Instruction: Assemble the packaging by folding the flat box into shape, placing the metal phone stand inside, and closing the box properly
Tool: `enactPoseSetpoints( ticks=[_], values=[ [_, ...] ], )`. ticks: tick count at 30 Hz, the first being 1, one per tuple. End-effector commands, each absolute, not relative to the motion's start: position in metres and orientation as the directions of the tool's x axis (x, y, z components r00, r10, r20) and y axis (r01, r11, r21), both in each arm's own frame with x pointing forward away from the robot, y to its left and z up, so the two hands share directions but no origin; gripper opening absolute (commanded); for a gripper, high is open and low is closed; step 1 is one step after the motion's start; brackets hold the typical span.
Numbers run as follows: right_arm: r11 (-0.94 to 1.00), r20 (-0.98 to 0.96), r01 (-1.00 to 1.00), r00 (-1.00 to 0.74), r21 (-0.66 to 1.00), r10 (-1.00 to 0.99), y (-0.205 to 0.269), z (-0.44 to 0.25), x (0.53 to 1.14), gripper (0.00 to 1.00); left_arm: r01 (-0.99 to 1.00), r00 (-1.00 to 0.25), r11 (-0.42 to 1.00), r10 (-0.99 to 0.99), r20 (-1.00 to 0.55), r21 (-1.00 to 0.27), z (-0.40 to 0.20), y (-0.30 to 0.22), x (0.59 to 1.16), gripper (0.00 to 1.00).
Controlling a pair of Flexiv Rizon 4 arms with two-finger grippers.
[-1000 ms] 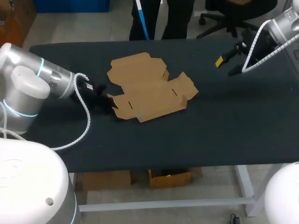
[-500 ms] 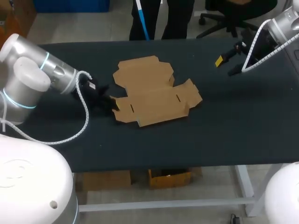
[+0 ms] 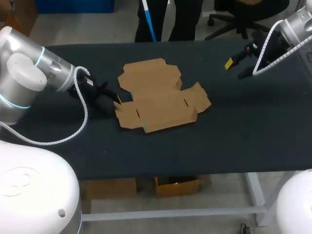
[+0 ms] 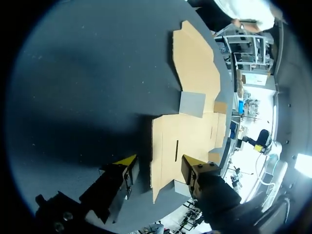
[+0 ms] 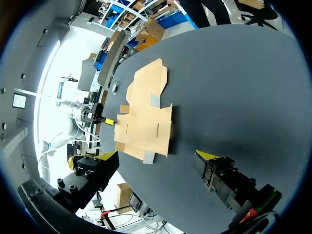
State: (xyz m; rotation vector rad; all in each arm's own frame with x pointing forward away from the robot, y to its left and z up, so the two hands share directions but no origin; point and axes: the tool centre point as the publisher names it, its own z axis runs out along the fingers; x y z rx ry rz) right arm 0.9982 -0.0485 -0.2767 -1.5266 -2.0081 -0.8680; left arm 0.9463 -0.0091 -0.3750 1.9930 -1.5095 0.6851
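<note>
**Left gripper (image 3: 116,101) poised at flat box (image 3: 161,97) edge**

Left of frame, its 2 fingers stand apart, straddling the box's edge at centre. Best to push further on before clamping, I judge. Upper right, right gripper (image 3: 236,68) hangs open.

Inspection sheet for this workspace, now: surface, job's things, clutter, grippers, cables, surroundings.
surface: black table, bare around the cardboard.
job's things: box lies flat and unfolded mid-table; stand: nothing seen.
clutter: nothing seen.
grippers: left gripper open, low at the box's near-left corner, which lies between its fingers; right gripper open, above the table's far right, well clear of the box.
cables: white coiled left cable droops from the left arm over the table's left end; right cable hangs along the right arm.
surroundings: nothing seen reaching over the table.
</note>
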Motion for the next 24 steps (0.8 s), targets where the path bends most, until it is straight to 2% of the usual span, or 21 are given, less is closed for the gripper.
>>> enactPoseSetpoints(
  ticks=[1,13,24],
  values=[
    [0.185,0.697,0.962,-0.274,0.202,0.663,-0.047,-0.276,0.998,1.0,-0.964,0.251,-0.241,-0.692,0.677,0.111,-0.368,0.0,0.944,0.47],
    [0.184,0.693,0.963,-0.27,0.198,0.669,-0.046,-0.274,0.998,1.0,-0.968,0.243,-0.225,-0.702,0.669,0.115,-0.373,0.004,0.958,0.5],
    [0.181,0.69,0.964,-0.266,0.194,0.674,-0.045,-0.273,1.0,1.0,-0.968,0.25,-0.188,-0.678,0.691,0.165,-0.392,-0.004,0.966,0.44]
  ],
)
